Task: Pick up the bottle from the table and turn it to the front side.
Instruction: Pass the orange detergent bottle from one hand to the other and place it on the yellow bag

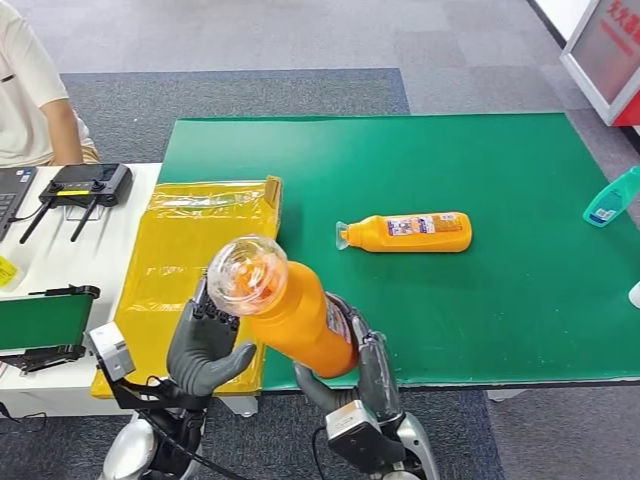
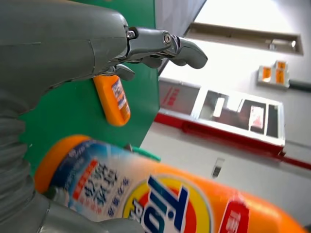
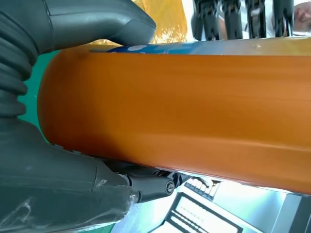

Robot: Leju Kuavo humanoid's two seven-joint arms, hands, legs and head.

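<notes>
Gripping the orange bottle (image 1: pixel 298 315) around its lower body with the right hand (image 1: pixel 362 350), thumb on one side and fingers wrapped under, as the right wrist view is showing. Holding it lifted off the green table (image 1: pixel 528 300), near the front edge, tilted, clear cap (image 1: pixel 247 272) pointing up toward the camera and to the left. Left hand (image 1: pixel 205 345) sitting just beside the cap end with fingers spread; left wrist view showing the fingers apart above the label (image 2: pixel 146 204), no grasp visible, so reading it as holding nothing, though contact with the bottle neck hard to call.

Second orange bottle (image 1: pixel 407 232) lying flat in the middle of the table, well apart. Teal bottle (image 1: pixel 611 197) at the far right edge. Yellow bag (image 1: pixel 189 250) lying on the left, person's sleeve (image 1: pixel 30 90) at top left.

Judging step: mid-turn, label facing roughly toward the left hand, front side not yet squared up.

Risks from here: slipping in the right hand, smooth plastic and a grip only at the base, heavy cap end hanging out. Twisting too fast and tipping it down onto the bag or off the table edge. Left fingers knocking the cap instead of supporting it. Over-rotating past the label.
</notes>
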